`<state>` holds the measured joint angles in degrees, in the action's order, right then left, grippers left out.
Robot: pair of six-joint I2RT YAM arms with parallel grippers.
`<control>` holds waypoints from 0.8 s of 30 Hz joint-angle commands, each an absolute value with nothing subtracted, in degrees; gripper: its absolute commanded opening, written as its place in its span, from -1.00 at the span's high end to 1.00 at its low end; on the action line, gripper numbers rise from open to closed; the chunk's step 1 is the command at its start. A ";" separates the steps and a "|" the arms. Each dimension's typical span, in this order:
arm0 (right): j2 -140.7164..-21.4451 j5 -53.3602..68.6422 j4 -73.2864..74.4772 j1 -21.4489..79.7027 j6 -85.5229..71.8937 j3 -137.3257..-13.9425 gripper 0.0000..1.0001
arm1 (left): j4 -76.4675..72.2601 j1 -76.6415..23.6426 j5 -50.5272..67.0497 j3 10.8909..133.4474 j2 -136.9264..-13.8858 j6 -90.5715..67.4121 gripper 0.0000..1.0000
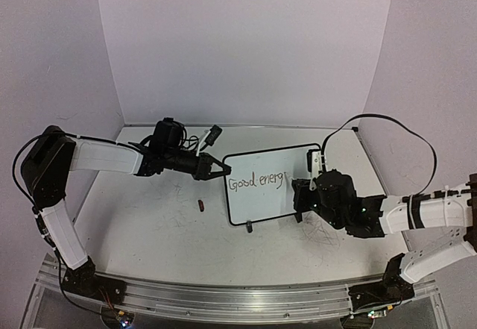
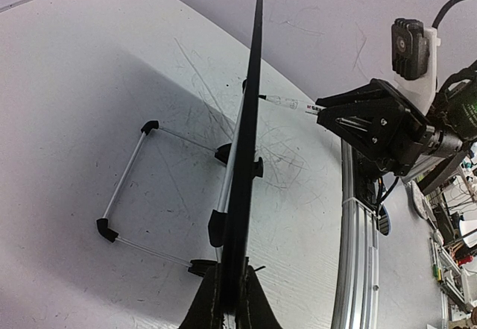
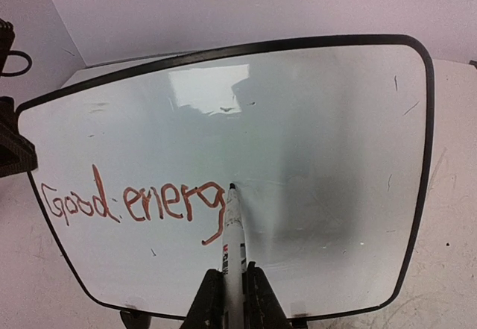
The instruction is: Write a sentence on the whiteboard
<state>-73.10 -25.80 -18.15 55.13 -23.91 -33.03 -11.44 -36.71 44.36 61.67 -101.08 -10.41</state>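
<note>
The whiteboard (image 1: 268, 183) stands on its feet mid-table, black-rimmed. It fills the right wrist view (image 3: 313, 135) and shows edge-on in the left wrist view (image 2: 250, 120). The sentence (image 3: 134, 202) reads "Good energ" in red-brown strokes; it also shows from above (image 1: 257, 182). My right gripper (image 3: 232, 280) is shut on a white marker (image 3: 233, 232) whose tip touches the board just right of the "g". My left gripper (image 2: 231, 299) is shut on the board's left edge; from above it (image 1: 222, 168) sits at that edge.
A small dark red marker cap (image 1: 202, 206) lies on the table left of the board. The board's wire stand (image 2: 127, 195) rests behind it. An aluminium rail (image 1: 223, 295) runs along the near table edge. The tabletop bears faint grey scribbles.
</note>
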 commanded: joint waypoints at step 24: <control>-72.88 -26.10 -17.32 54.83 -27.55 -31.35 1.00 | -8.53 -37.00 41.59 61.15 -99.57 -8.88 1.00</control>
